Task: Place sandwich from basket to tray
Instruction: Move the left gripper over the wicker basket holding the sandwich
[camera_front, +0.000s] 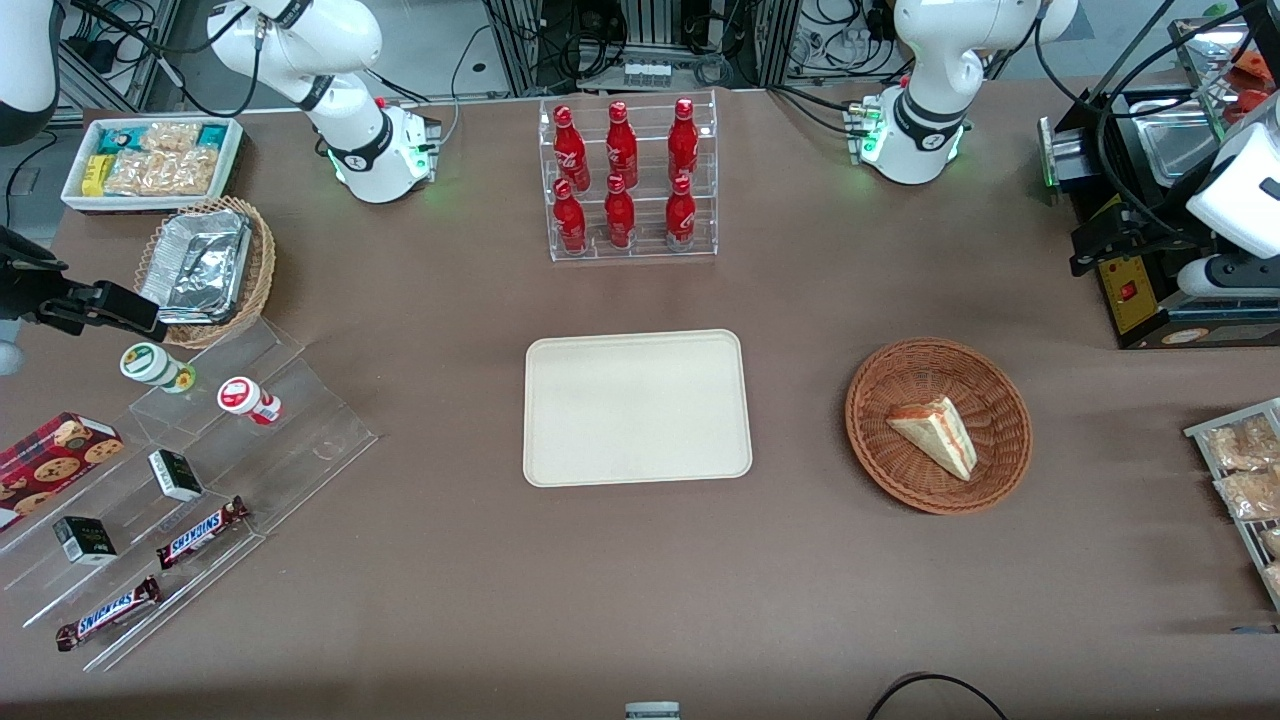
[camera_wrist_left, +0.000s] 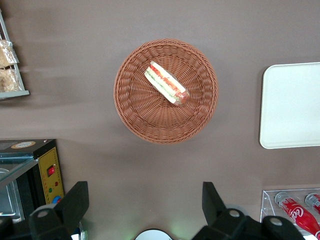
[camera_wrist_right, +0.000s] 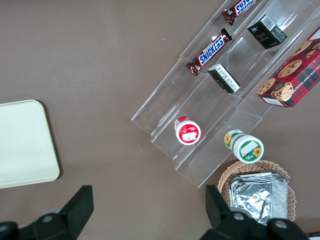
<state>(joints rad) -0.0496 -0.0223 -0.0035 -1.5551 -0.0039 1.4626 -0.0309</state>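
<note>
From the front, the pale triangular sandwich wedge (camera_front: 936, 434) is lying in the round reddish-brown wicker basket (camera_front: 880, 440), beside the bare cream rectangular tray (camera_front: 637, 407). From the wrist, the gripper (camera_wrist_left: 145, 210) is hanging spread wide, high above the table beside the basket; it should be descending centred, fingers straddling the bread faces.

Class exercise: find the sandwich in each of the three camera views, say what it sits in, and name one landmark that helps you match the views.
Front view: sandwich lies in the basket, toward the working arm's end of the table.
Left wrist view: sandwich in the basket, with the gripper open above the table, clear of it.
Right wrist view: not in it.
Shared landmark: the tray.
</note>
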